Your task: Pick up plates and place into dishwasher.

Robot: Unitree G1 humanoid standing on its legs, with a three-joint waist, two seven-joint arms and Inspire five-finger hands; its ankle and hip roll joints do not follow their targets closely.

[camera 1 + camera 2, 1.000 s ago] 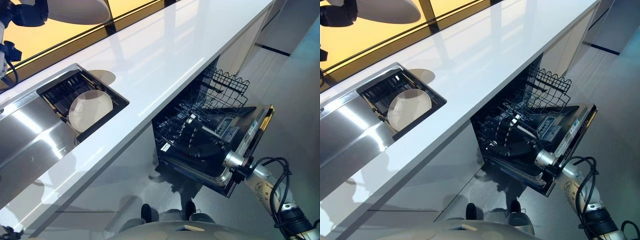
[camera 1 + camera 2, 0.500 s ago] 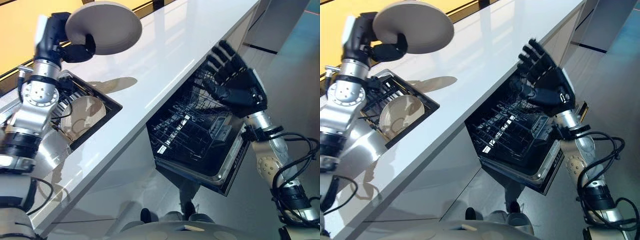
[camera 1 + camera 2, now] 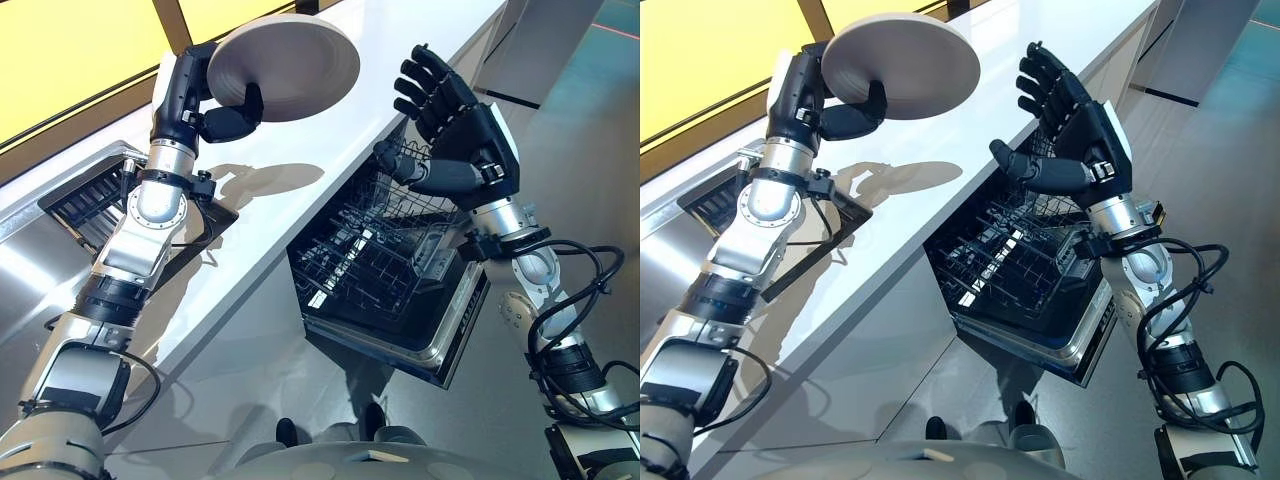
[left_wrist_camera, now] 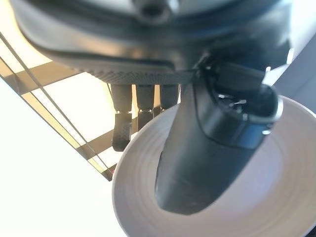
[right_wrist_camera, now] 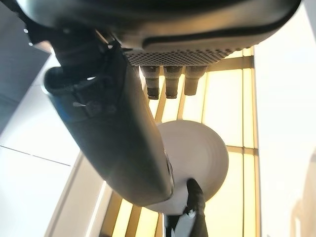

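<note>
Left hand (image 3: pixel 225 115) pinches plate (image 3: pixel 285 65) by rim, held high over white table (image 3: pixel 330 130). Right hand (image 3: pixel 460 140) spread wide, empty, palm facing plate, just right of it. Dishwasher rack (image 3: pixel 375 265) below right hand, nearer it; handover likely.

Round grey-white ceramic plate (image 4: pixel 247 197): lower and outer rim cut off by left wrist frame edge, centre covered by dark left hand (image 4: pixel 207 143) thumb. Black wire dishwasher rack (image 3: pixel 375 255): far end hidden behind dark right hand (image 3: pixel 460 135). Recessed black drying rack in counter (image 3: pixel 85 200): mostly blocked by left arm; contents unreadable.
</note>
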